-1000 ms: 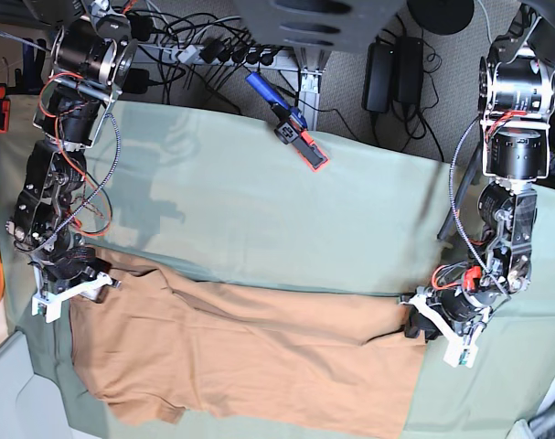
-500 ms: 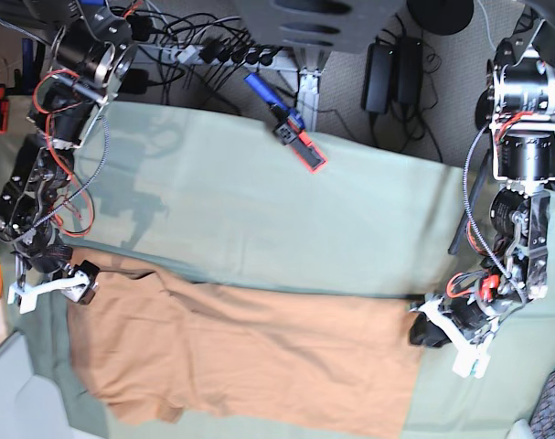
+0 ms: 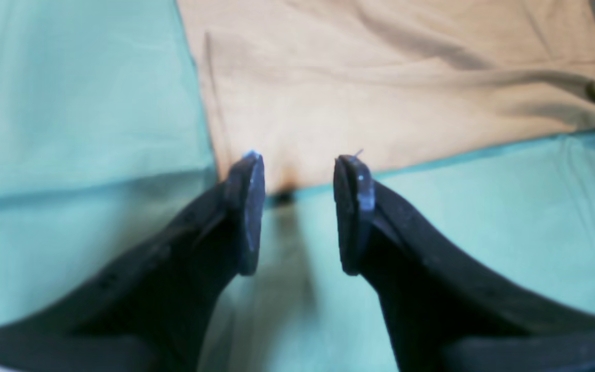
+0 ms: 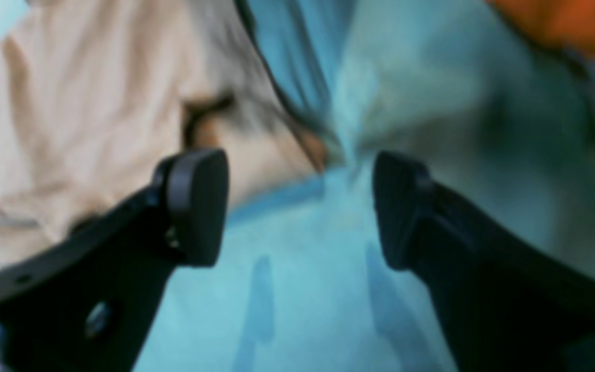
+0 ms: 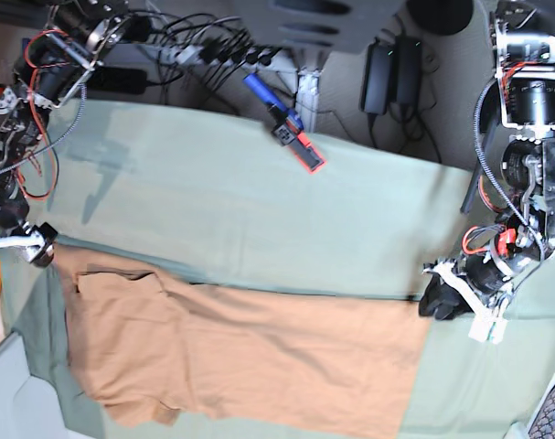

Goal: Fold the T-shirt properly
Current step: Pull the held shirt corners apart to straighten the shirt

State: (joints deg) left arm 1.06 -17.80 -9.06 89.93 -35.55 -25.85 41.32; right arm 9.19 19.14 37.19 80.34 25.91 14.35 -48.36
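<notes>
Left wrist view: left gripper [image 3: 297, 206] with jaws parted to a moderate gap, nothing between them, tips hanging just off the corner of the T-shirt [image 3: 380, 82] where two straight edges meet on the green tablecloth [image 3: 70, 103]. The corner sits in line with the gap, probably the spot lined up for a pinch. Right wrist view: blurred; right gripper [image 4: 297, 206] spread wide and empty, pads [image 4: 197, 206] on either side of a bunched point where tan cloth meets green. A sleeve-like fold lies to one side; an orange blur in the far corner cannot be identified. Base view: T-shirt lies flat and long across the near part of the tablecloth, creased and already folded over lengthwise. Right gripper [image 5: 26, 247] sits at one end, by the sleeve end; left gripper [image 5: 446, 297] at the opposite end, beside the upper corner. A blue-and-red tool [image 5: 286, 123] rests well apart at the far edge. Arms at opposite ends suit a stretch or a lengthwise fold, I judge.
</notes>
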